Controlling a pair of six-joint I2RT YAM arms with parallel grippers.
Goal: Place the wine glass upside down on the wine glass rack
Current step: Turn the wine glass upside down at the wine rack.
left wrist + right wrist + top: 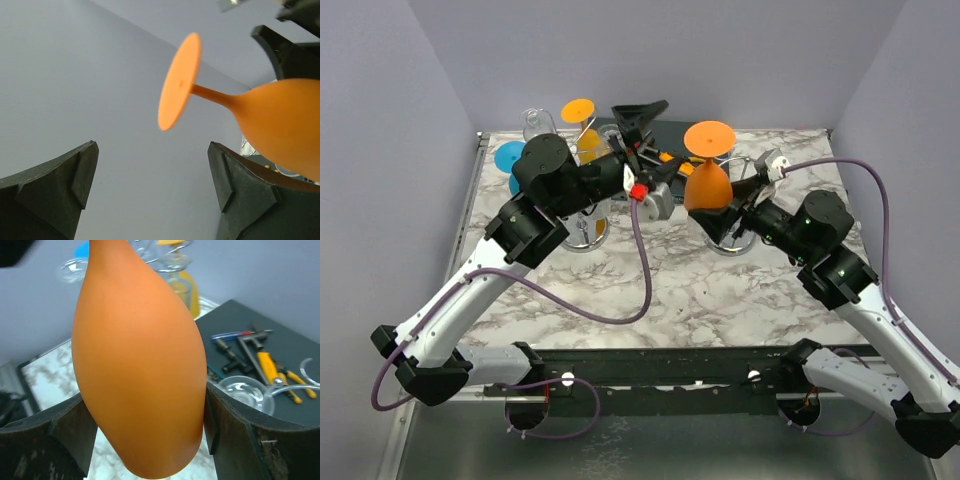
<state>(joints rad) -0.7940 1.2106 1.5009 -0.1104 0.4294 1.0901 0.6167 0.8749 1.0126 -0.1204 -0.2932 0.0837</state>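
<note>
An orange wine glass (707,187) hangs upside down over the table's back right, its round foot (710,137) on top. My right gripper (722,208) is shut on its bowl (140,360), with one finger pressed against each side. My left gripper (655,138) stands wide open just left of the glass, with nothing between its fingers (60,185). In the left wrist view the foot (179,82) and stem lie beyond that gripper (152,150), apart from it. One wine glass rack (582,232), a chrome stand at the back left, holds a yellow-orange glass (578,110), a blue glass (508,156) and some clear ones (534,122).
A black mat (280,335) with screwdrivers and other hand tools (260,355) lies at the back of the marble table (700,290). A round chrome base (732,243) stands below the held glass. Grey walls close in the sides and back.
</note>
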